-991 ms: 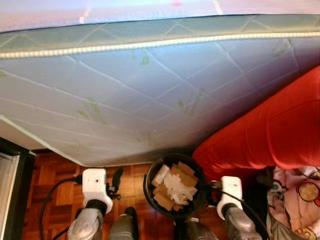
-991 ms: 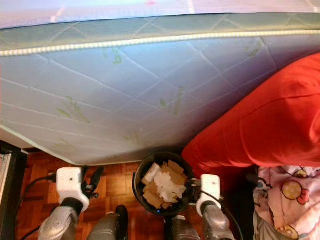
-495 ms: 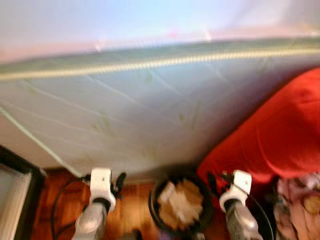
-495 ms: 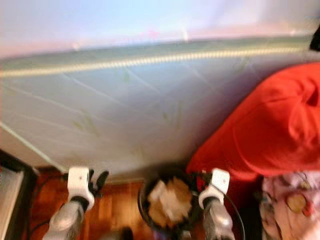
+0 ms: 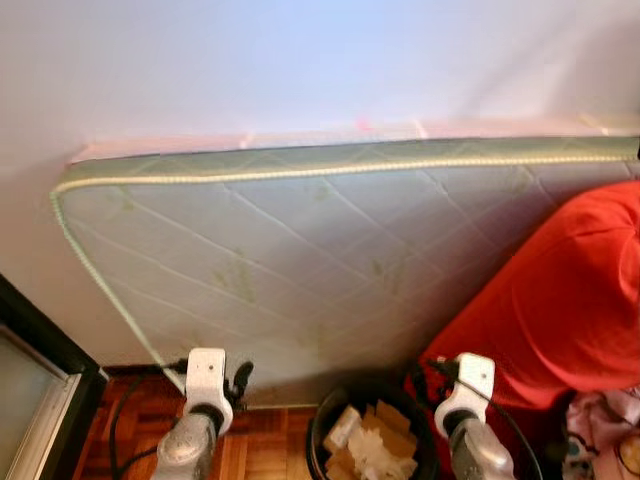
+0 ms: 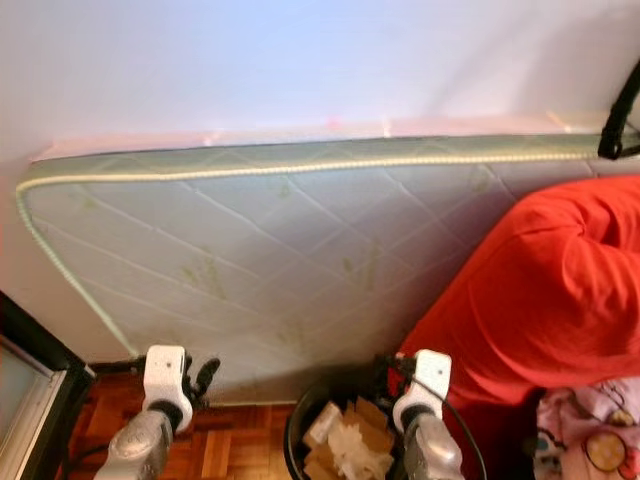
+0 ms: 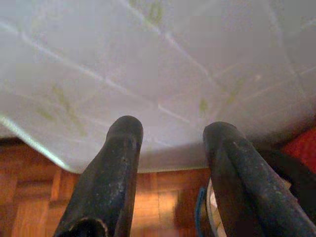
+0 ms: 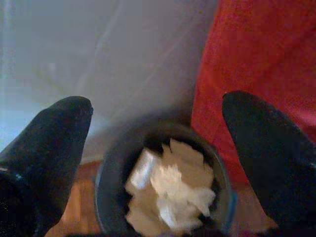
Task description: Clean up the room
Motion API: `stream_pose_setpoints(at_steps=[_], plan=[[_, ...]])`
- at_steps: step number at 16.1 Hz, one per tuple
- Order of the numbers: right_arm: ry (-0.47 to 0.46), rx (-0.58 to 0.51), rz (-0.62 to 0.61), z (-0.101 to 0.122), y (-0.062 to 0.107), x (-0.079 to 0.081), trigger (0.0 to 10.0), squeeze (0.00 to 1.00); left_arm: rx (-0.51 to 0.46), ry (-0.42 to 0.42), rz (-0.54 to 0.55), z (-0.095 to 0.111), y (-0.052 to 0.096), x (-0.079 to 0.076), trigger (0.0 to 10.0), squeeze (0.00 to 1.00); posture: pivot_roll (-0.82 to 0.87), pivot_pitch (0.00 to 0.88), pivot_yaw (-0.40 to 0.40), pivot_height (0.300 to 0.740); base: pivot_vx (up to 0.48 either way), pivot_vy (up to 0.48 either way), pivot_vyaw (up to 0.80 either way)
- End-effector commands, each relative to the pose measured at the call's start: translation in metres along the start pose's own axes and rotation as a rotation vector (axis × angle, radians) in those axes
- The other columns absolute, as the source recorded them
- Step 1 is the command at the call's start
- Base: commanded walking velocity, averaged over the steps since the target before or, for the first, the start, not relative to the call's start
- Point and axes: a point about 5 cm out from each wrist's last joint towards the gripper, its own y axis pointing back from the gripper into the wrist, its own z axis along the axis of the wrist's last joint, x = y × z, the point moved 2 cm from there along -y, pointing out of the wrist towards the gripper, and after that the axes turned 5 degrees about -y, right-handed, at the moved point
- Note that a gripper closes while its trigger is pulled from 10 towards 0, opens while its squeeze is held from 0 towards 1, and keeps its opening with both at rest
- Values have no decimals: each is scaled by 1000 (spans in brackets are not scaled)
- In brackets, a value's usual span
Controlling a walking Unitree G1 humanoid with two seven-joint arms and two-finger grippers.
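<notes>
Apparently stored out of the way, a quilted mattress [image 5: 300,260] is leaning on edge against the wall, with a red cushion [image 5: 560,290] slumping beside it. Between the arms, a black bin [image 8: 163,182] of paper scraps is sitting on the wooden floor [image 7: 29,197]. Both the left end effector [image 7: 170,163] and the right end effector [image 8: 155,143] are hovering spread apart, gripping nothing.
</notes>
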Motion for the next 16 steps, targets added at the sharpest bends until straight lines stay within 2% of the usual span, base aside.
stream_pose_setpoints(at_steps=[1, 2, 4, 6, 8, 9, 14, 16], plan=[[10, 62, -28, -13, 5, -8, 10000, 0, 45, -9, 3, -11, 2, 2, 10000, 0, 83, 0, -7, 740, 0, 0, 0], [13, 78, -33, -15, 6, -10, 10000, 0, 60, -5, 5, -14, 2, 1, 10000, 0, 90, 0, -17, 740, 0, 0, 0], [31, 148, -74, -27, 10, -17, 10000, 0, 159, 13, 27, -34, 6, 2, 10000, 0, 97, 0, -29, 740, 0, 0, 0], [54, 237, -109, -46, 19, -24, 10000, 0, 279, 27, 53, -59, 17, 6, 10000, 0, 100, 0, -35, 740, 0, 0, 0], [62, 282, -124, -56, 25, -28, 10000, 0, 328, 38, 67, -70, 24, 7, 10000, 0, 96, 0, -35, 740, 0, 0, 0], [65, 314, -132, -64, 30, -31, 10000, 0, 371, 48, 81, -81, 32, 8, 10000, 0, 89, 0, -32, 740, 0, 0, -775], [86, 369, -138, -77, 39, -36, 10000, 0, 432, 66, 105, -101, 50, 13, 10000, 0, 76, 0, -34, 740, 0, 0, -758], [63, 371, -157, -77, 39, -39, 10000, 0, 450, 72, 113, -105, 54, 15, 10000, 0, 79, 0, -36, 740, 0, 0, -756]])
